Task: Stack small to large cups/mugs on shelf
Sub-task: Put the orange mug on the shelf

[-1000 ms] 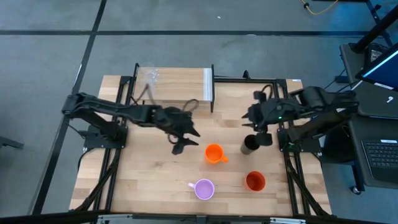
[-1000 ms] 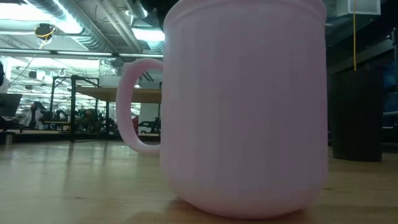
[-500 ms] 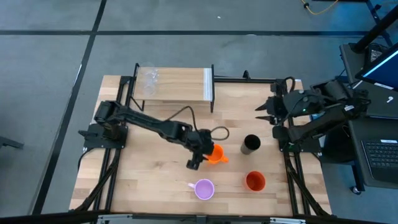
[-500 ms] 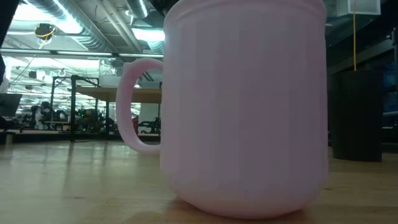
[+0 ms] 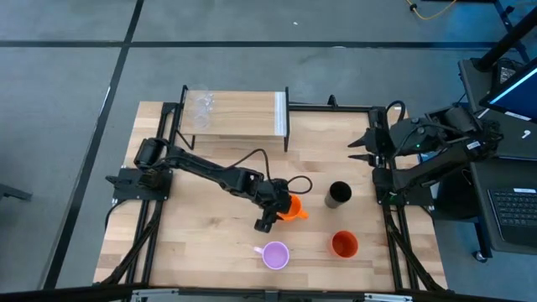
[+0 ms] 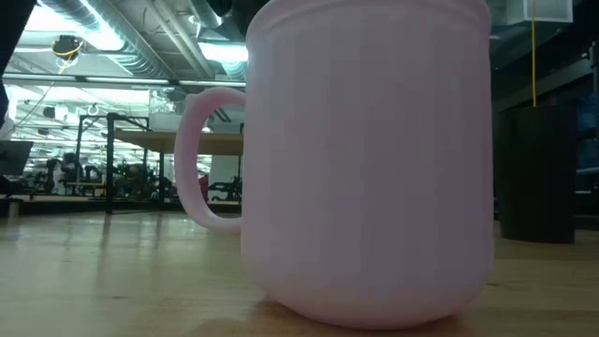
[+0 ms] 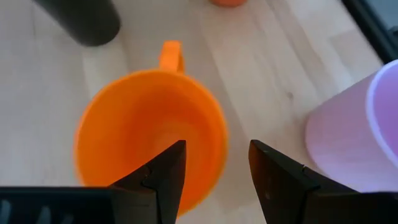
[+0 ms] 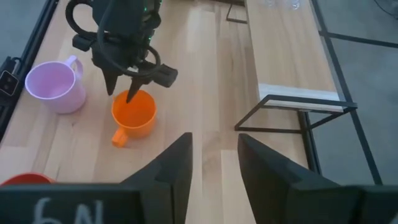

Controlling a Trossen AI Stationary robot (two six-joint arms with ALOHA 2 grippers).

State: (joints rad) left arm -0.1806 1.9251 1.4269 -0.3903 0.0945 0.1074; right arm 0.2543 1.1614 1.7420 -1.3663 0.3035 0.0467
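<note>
The orange mug (image 5: 289,207) stands upright on the tabletop, mid-table. My left gripper (image 7: 216,146) hangs open over it, one finger above its hollow and one outside the rim on the side away from the handle; it also shows in the right wrist view (image 8: 121,92). The black tumbler (image 5: 338,194), the red-orange cup (image 5: 344,244) and the lilac mug (image 5: 275,254) stand on the tabletop. Two clear glasses (image 5: 200,105) stand on the left end of the shelf (image 5: 243,113). My right gripper (image 5: 359,148) is open and empty at the far right.
The lilac mug (image 6: 365,159) fills the low view, with the black tumbler (image 6: 538,173) behind it on the right. The shelf's black legs (image 8: 292,115) stand at the table's far side. Bare wood lies between the shelf and the mugs.
My left gripper has gone from in front of the shelf toward the table's near right and now stands over the orange mug. My right gripper has drawn back from beside the black tumbler toward the far right edge. The cups have stayed where they were.
</note>
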